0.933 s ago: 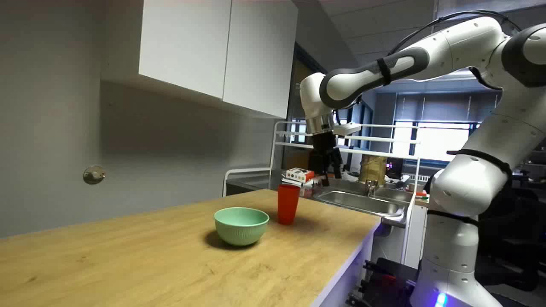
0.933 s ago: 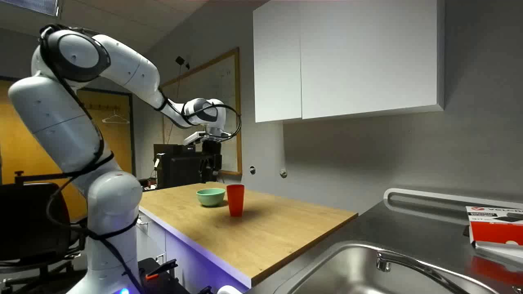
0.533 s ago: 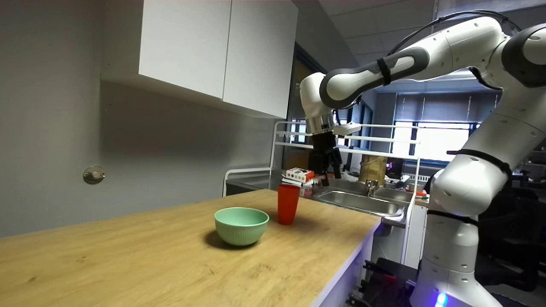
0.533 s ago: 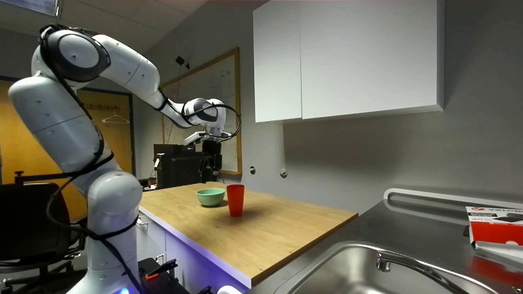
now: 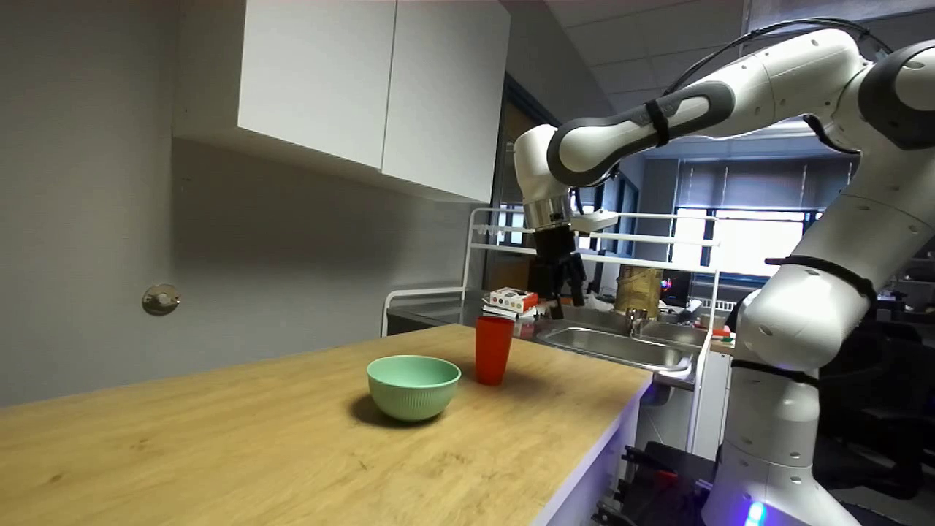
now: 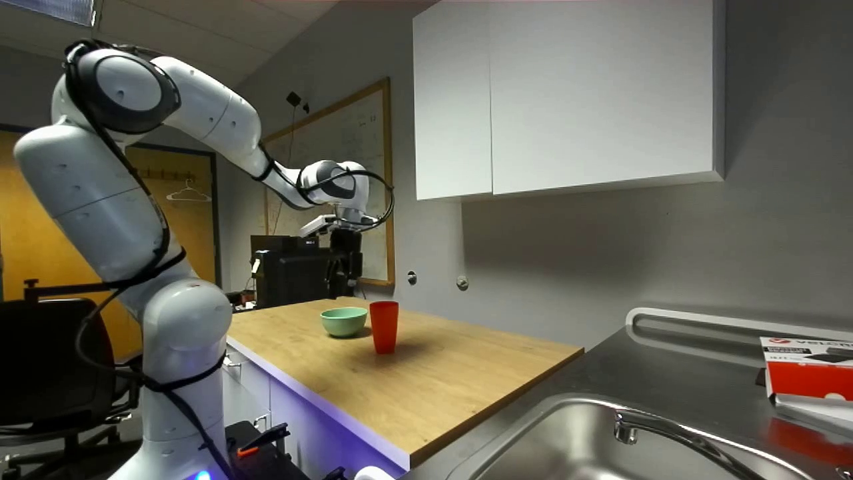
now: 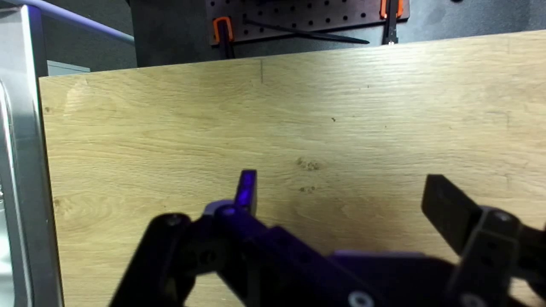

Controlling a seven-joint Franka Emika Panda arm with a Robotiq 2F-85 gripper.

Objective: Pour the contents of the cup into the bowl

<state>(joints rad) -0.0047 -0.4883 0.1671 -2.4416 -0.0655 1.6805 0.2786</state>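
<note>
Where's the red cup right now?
In both exterior views, the red cup stands upright on the wooden counter, to the picture right of the green bowl and not touching it. It doesn't show in the wrist view.

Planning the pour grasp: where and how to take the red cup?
I'd grip the red cup around mid-height: it stands upright and narrows toward its base, so the open hand can likely span it there and leave the mouth free to pour. Come in sideways, probably from the side away from the green bowl, which stands close by.
</note>
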